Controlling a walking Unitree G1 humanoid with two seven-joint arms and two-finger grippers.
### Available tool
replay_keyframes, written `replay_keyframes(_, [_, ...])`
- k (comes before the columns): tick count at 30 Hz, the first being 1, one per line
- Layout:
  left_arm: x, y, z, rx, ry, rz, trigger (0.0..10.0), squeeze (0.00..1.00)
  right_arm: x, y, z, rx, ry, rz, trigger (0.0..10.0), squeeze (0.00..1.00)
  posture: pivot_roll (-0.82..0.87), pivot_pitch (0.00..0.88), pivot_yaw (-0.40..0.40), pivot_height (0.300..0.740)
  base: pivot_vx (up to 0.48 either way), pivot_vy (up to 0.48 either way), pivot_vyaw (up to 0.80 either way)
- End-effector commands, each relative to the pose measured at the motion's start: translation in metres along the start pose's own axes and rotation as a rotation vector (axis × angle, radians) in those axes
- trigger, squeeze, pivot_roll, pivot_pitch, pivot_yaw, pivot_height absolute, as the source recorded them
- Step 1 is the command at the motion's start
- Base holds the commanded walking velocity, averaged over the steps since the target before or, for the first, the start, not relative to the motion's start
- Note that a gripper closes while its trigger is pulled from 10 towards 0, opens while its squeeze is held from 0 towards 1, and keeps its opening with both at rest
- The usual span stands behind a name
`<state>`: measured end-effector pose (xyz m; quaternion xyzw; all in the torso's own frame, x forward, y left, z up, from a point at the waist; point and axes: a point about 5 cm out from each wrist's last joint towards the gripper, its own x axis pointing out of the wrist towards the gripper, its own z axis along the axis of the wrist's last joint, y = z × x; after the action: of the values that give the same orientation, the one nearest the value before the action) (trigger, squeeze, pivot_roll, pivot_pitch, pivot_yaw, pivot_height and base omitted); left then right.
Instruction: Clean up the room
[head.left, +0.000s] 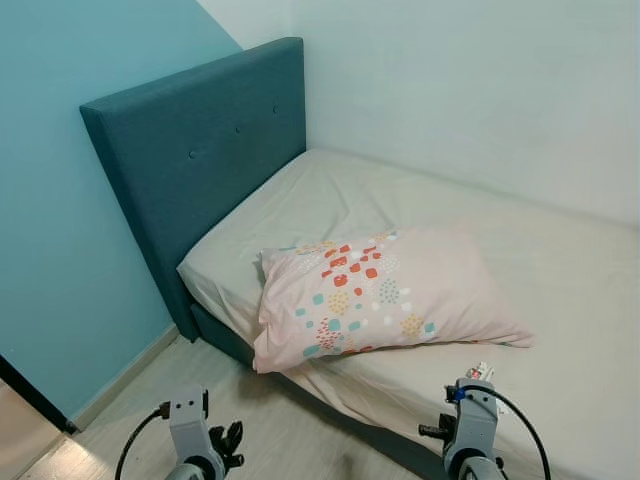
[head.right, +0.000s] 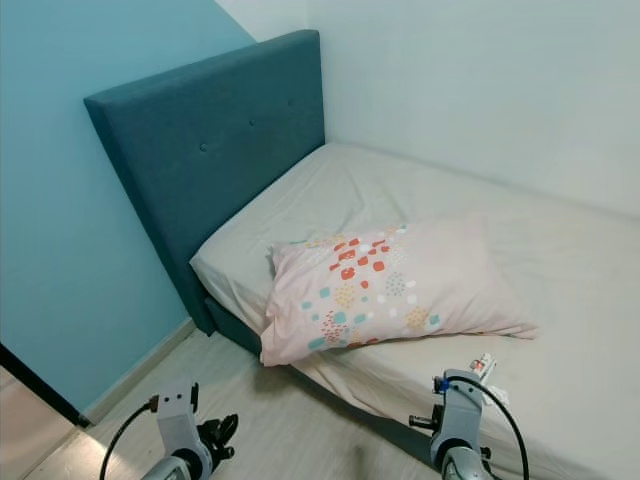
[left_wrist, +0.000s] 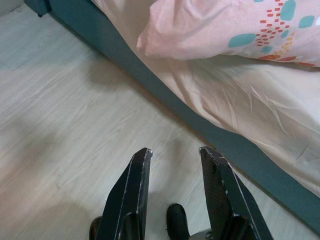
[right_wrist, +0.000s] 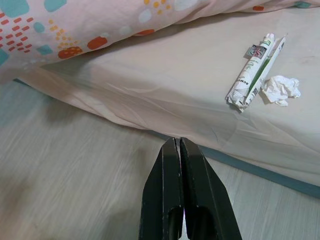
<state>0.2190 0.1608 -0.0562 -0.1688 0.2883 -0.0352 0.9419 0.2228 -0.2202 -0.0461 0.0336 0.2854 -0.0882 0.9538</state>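
A pink pillow (head.left: 385, 295) with coloured spots lies askew near the bed's (head.left: 560, 290) front edge. A rolled white tube (right_wrist: 255, 70) and a crumpled tissue (right_wrist: 281, 89) lie on the cream sheet close to that edge; the tube (head.left: 481, 371) peeks out above my right arm. My right gripper (right_wrist: 179, 146) is shut and empty, hanging over the wooden floor just short of the bed. My left gripper (left_wrist: 176, 152) is open and empty above the floor, near the bed's blue base (left_wrist: 150, 80).
The teal padded headboard (head.left: 200, 150) stands against a blue wall (head.left: 70, 200). A white wall (head.left: 470, 90) runs along the bed's far side. Light wooden floor (head.left: 280, 425) lies between me and the bed. A dark door edge (head.left: 30, 395) shows at lower left.
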Motion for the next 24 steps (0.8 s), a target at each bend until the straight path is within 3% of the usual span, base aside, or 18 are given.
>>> replay_keyframes(1, [0.0012, -0.0014, 0.0011, -0.007, -0.002, 0.002, 10.0, 0.0, 0.0003, 0.0007, -0.0018, 0.012, 0.018, -0.006, 10.0, 0.0, -0.18, 0.0, 0.015, 0.74, 0.0, 0.0, 0.0])
replay_keyframes(24, [-0.0006, -0.0001, -0.0023, 0.002, 0.012, 0.002, 10.0, 0.0, -0.0009, 0.0014, -0.005, 0.005, 0.027, 0.0, 10.0, 0.0, -0.18, 0.0, 0.014, 0.74, 0.0, 0.0, 0.0])
